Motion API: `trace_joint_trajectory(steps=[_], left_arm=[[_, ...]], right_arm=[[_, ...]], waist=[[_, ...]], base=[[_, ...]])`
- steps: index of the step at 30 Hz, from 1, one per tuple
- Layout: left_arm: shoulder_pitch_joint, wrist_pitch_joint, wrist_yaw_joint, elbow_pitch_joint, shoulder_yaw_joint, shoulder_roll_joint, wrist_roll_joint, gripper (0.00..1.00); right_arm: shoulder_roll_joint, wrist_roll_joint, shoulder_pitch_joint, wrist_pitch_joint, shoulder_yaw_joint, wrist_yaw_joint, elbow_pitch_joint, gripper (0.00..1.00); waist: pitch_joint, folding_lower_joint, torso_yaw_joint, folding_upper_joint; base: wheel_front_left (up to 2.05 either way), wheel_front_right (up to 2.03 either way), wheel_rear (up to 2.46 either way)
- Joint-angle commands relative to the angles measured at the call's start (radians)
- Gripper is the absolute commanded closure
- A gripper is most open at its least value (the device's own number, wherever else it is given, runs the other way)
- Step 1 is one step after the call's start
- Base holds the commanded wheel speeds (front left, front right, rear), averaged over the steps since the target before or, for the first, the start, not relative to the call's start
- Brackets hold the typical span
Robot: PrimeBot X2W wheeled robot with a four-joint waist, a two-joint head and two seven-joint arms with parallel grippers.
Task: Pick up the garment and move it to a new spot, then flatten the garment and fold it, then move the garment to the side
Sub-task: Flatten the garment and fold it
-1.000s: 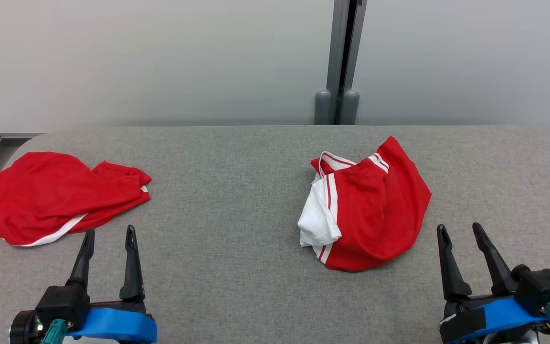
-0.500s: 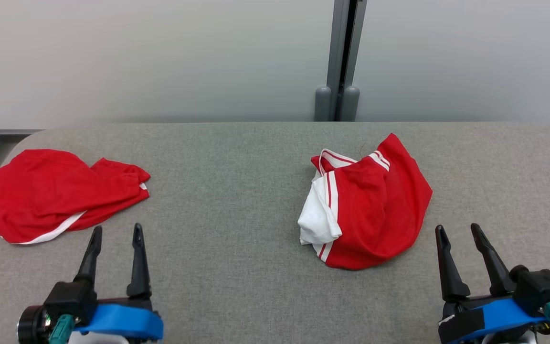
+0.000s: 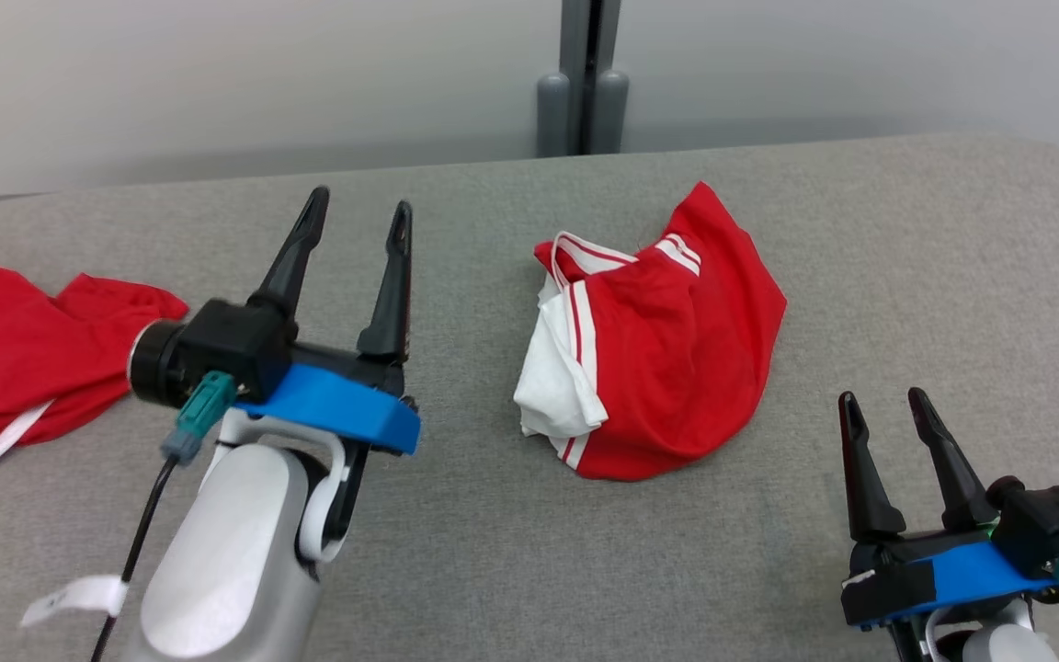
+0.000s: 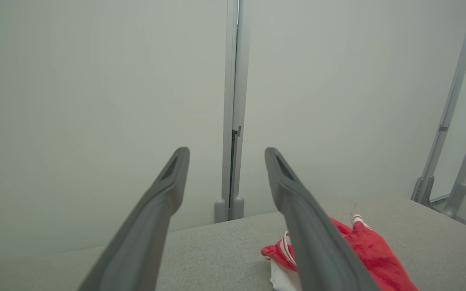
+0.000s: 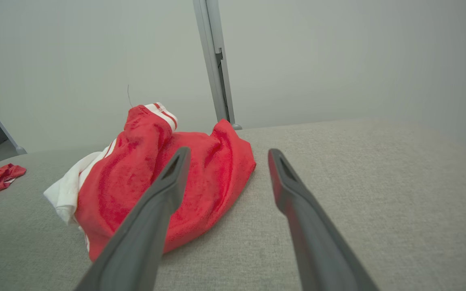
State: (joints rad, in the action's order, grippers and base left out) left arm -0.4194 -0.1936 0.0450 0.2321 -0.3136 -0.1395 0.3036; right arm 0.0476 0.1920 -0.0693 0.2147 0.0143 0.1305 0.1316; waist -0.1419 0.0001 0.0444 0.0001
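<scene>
I'm looking down on a grey cloth-covered table [image 3: 906, 276] that runs across my head view, with a pale wall [image 3: 217, 74] behind it and a grey post [image 3: 582, 83] standing at the far edge. The garment [image 3: 677, 359] lies in a crumpled heap a little right of the table's middle, between my two arms and touching neither. It is mostly bright red, folded over on itself in soft ridges. A white panel is bunched up along its left side, and red-and-white striped trim shows at the top and down that left edge. From the right wrist camera it humps up highest at the striped end and slopes down toward the table. A second red garment [image 3: 5, 349] with a white band lies at the table's far left, well apart. My left gripper [image 3: 359, 200] sits left of the garment, its fingers spread wide with nothing between them, pointing at the wall. My right gripper [image 3: 883, 395] hovers above the table at the near right, also spread wide and empty. A thin loose thread [image 5: 128, 93] sticks up from the garment's top.
</scene>
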Motion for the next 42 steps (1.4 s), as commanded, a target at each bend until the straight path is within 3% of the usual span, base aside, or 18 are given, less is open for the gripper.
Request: trace_joint_trajectory(steps=[1, 13, 30, 39, 40, 42], left_arm=[[-0.047, 0.019, 0.014, 0.024, -0.019, 0.007, -0.006, 0.00], [-0.167, 0.088, 0.070, 0.220, -0.149, 0.047, 0.018, 0.00], [-0.111, 0.105, 0.082, 0.463, -0.241, 0.060, 0.059, 0.00], [-0.091, 0.186, 0.087, 0.521, -0.323, 0.077, 0.111, 0.00], [-0.088, 0.200, 0.088, 0.526, -0.333, 0.078, 0.117, 0.09], [-0.095, 0.187, 0.088, 0.518, -0.344, 0.079, 0.124, 0.67]], right_arm=[[0.005, 0.006, -0.020, 0.011, 0.004, 0.000, -0.002, 0.00], [0.005, 0.030, -0.075, 0.042, -0.005, 0.000, 0.035, 0.00], [0.005, 0.049, -0.101, 0.051, -0.022, 0.000, 0.066, 0.00], [0.005, 0.061, -0.102, 0.052, -0.025, 0.000, 0.061, 0.00], [0.005, 0.061, -0.101, 0.052, -0.024, 0.000, 0.060, 0.00], [0.005, 0.060, -0.100, 0.052, -0.019, 0.000, 0.057, 0.00]], waist=[[-0.021, -0.0001, 0.015, -0.0001], [-0.102, -0.0001, 0.099, -0.0001], [-0.122, -0.0001, 0.144, -0.0001], [-0.121, -0.0001, 0.176, -0.0001], [-0.121, -0.0001, 0.177, -0.0001], [-0.121, -0.0001, 0.178, -0.0001]], base=[[0.00, 0.00, 0.00], [0.00, 0.00, 0.00], [0.00, 0.00, 0.00], [0.00, 0.00, 0.00], [0.00, 0.00, 0.00], [0.00, 0.00, 0.00]])
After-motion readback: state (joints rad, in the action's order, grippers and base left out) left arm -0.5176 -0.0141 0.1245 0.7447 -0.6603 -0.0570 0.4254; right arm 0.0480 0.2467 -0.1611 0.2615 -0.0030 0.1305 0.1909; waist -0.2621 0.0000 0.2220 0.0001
